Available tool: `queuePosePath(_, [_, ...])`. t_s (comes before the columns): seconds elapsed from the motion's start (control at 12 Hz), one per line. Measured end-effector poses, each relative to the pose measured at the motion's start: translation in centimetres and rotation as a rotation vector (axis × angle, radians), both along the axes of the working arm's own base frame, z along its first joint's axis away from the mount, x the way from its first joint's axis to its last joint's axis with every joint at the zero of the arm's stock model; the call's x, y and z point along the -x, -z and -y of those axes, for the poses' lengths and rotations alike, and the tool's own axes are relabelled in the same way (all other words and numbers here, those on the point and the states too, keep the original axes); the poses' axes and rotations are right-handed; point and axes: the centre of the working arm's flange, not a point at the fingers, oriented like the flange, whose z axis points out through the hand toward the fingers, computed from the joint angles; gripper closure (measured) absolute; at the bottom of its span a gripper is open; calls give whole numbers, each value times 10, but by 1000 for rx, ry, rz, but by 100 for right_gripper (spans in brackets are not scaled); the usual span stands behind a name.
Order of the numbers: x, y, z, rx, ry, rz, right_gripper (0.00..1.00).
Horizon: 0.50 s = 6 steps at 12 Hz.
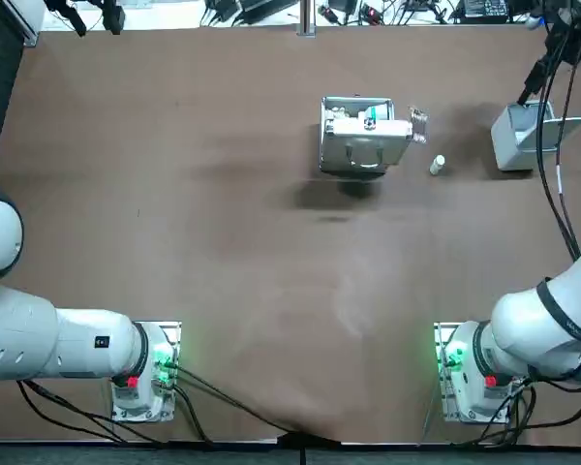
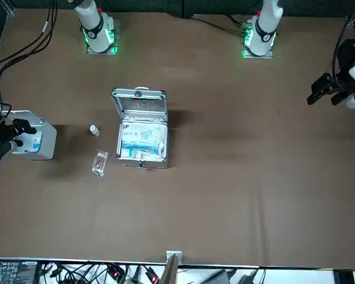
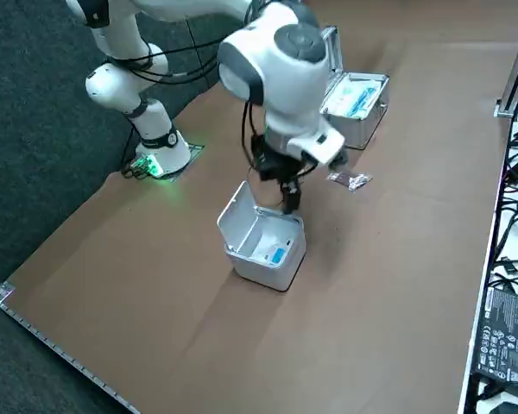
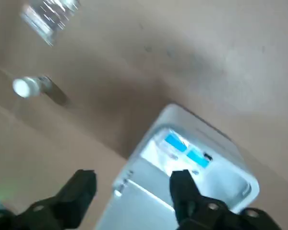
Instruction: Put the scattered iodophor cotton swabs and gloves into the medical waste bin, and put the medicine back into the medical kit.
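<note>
Peering from the wrist, one camera alone shows the right pincer spread wide with nothing held, hanging over the open medical waste bin, where something blue-marked lies inside. The front view shows the medicine bottle on the surface between bin and medical kit, with a clear packet near it. In the side view the arm stands in front of the bottle. The kit is open, lid up, boxes inside. From the side, the right arm bends over, wrist pointing down, pincer just above the bin's rim.
</note>
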Motion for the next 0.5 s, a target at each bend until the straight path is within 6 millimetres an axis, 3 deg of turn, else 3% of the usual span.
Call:
queuePosePath(0.08, [-5,-10,-10,-17,-9,15,6])
queuePosePath(0.17, [-11,-19,-24,-40,-20,31,0])
queuePosePath(0.33, [-21,-32,-59,-71,-31,55,0])
queuePosePath(0.42, [-31,-32,-103,-75,-55,65,2])
queuePosePath(0.5, [-37,-28,-129,-72,-77,73,2])
